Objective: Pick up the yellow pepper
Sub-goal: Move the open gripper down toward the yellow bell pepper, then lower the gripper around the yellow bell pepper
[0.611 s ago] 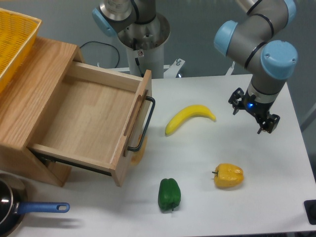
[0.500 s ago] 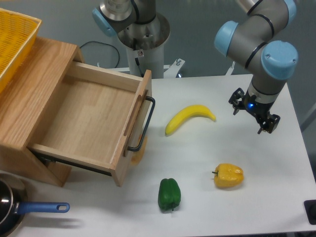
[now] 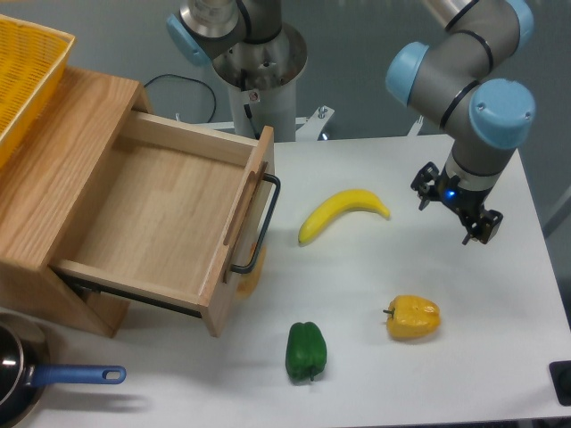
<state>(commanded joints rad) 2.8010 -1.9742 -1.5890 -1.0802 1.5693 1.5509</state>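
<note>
**Gripper above the table, pepper not yet reached**

We saw the gripper hanging over the table near its right edge, jaws spread apart and holding nothing. The yellow pepper lay on its side toward the front right, well apart from the gripper, with the banana and green pepper clear of it. We judged the open jaws suited a descent over it.

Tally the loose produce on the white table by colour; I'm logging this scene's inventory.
Yellow: 2, the long curved yellow banana and the small lobed yellow bell pepper.
Green: 1, the blocky green bell pepper.
Total: 3.
</note>
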